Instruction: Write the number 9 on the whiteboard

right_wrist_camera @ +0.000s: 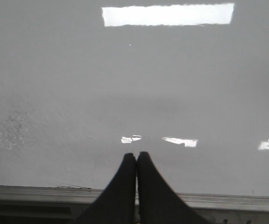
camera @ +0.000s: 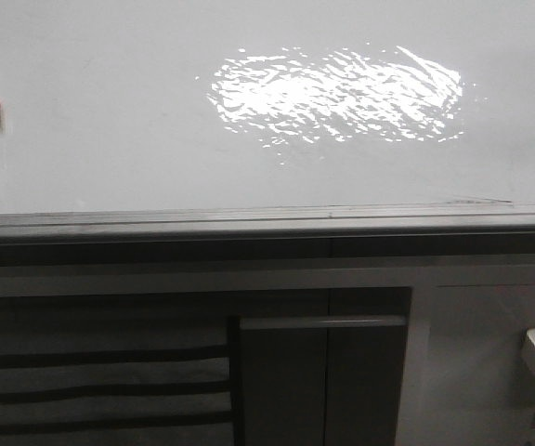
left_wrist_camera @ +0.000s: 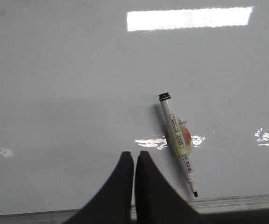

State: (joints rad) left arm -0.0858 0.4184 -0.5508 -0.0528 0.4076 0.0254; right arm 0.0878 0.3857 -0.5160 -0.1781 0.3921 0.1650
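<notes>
While both grippers are clenched on nothing, the marker lies near the front view's left edge, lengthwise toward the ledge, nearer the left gripper.

One large glossy white whiteboard with one grey metal ledge along its lower edge. One white-barrelled marker pen with a black tip and a red-and-yellow label against the board. Two black two-fingered tools: left, right. One pale horizontal cabinet handle.
</notes>
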